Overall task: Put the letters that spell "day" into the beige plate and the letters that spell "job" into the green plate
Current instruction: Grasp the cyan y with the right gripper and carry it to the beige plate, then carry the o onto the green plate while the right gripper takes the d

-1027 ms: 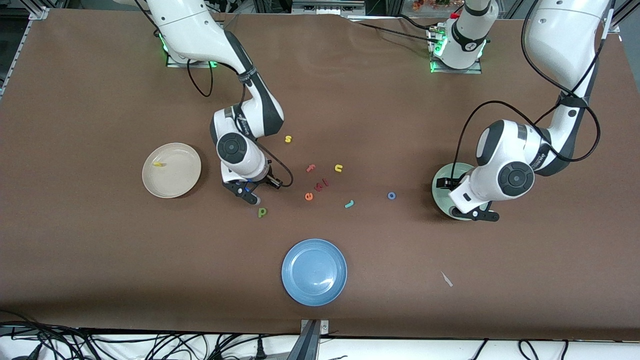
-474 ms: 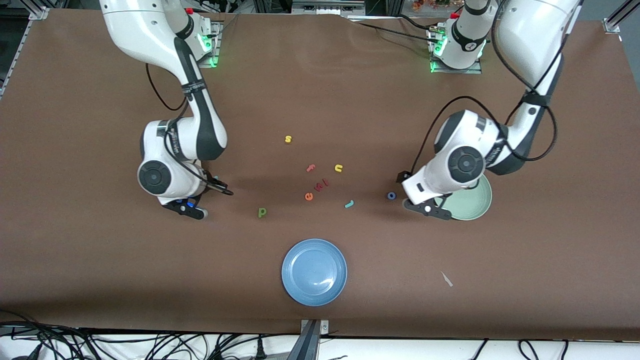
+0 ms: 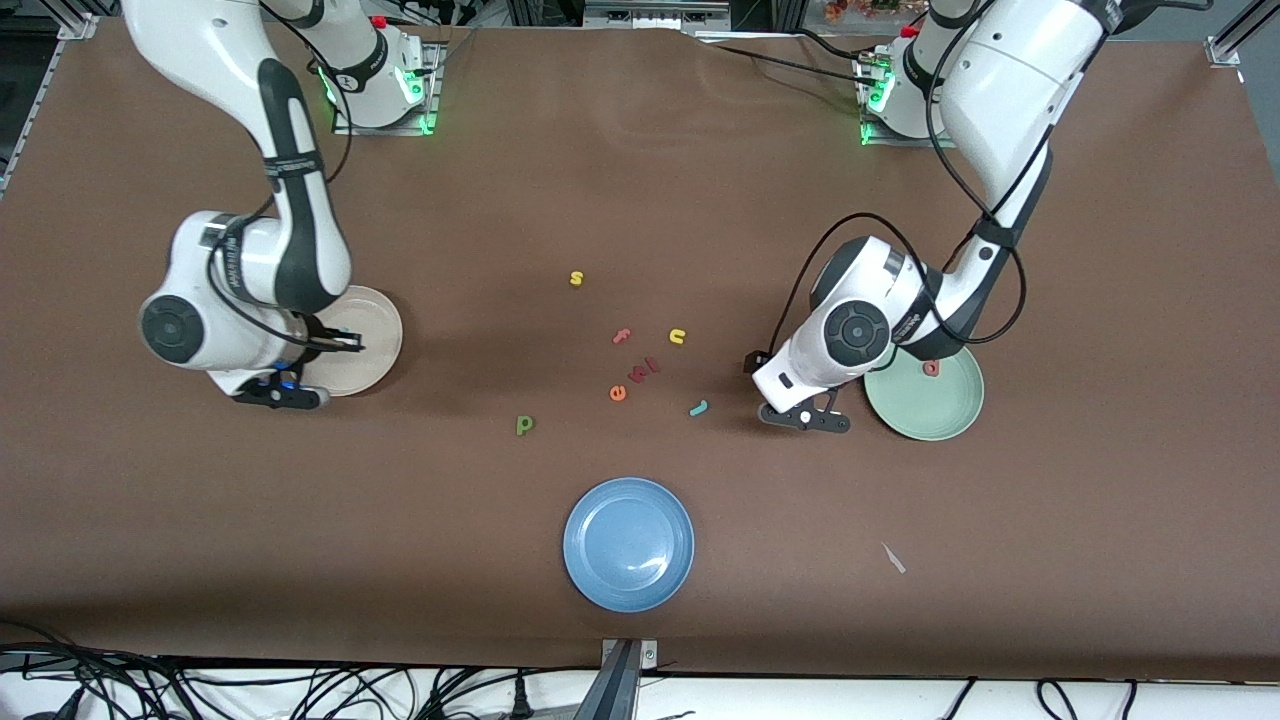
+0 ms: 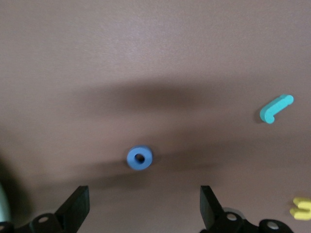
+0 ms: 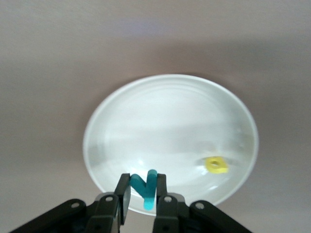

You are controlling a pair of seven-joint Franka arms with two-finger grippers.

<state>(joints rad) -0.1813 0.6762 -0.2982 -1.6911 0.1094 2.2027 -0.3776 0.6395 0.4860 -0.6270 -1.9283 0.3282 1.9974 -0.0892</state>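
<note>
Our right gripper (image 5: 144, 194) clamps the teal "y" (image 5: 145, 189) over the beige plate (image 5: 112, 126); our left gripper (image 4: 141, 213), jaws apart, hangs over the blue "o" (image 4: 140, 158).

From my remote station, both of my glossy white Franka arms show dark grey joint bands, round black end caps, looping black cables and green-lit bases, each ending in black two-finger grippers, left gripper (image 4: 141, 213) and right gripper (image 5: 144, 196).
</note>
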